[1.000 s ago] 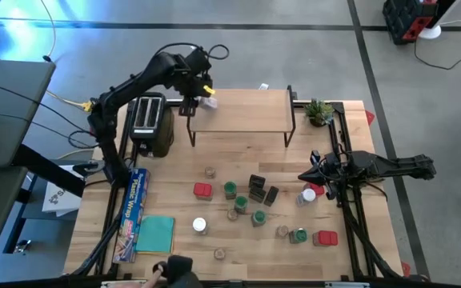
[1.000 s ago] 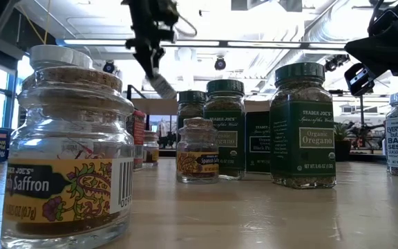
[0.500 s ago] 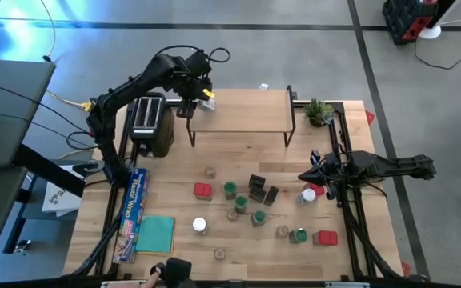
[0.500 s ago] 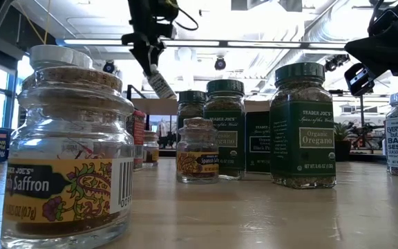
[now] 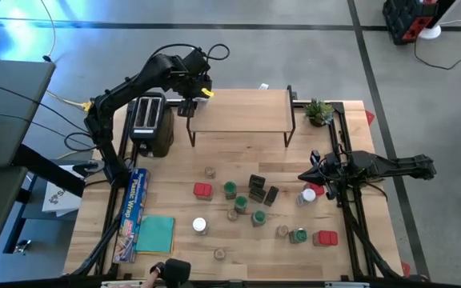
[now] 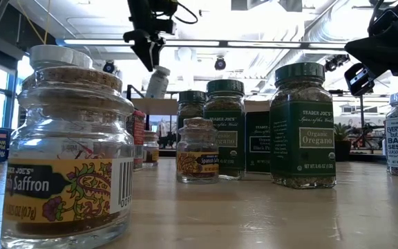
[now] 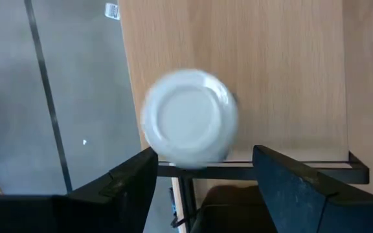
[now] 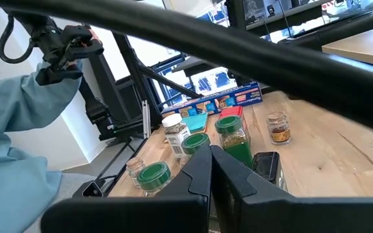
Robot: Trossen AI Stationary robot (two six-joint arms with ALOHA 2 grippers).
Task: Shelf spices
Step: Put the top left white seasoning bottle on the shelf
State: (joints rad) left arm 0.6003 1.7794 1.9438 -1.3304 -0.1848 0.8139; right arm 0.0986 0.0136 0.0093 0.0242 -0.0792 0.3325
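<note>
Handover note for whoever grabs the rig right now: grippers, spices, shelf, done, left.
Left gripper: open, above the left end of the light wooden shelf with black legs. The white-lidded jar sits between its fingers, clear of both; in the low view it is tilted, so it may not be settled.
Right gripper: shut, empty, parked over the table's right side.
Done: at most that one jar, none other on the shelf.
Left: green-lidded jars, red tins, black boxes, small clear jars, all on the table.

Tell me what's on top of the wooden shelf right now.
One white-lidded jar sits at a corner of the light wooden shelf, between the left hand's open fingers. The rest of the top is bare; that arm hides the jar from above.
</note>
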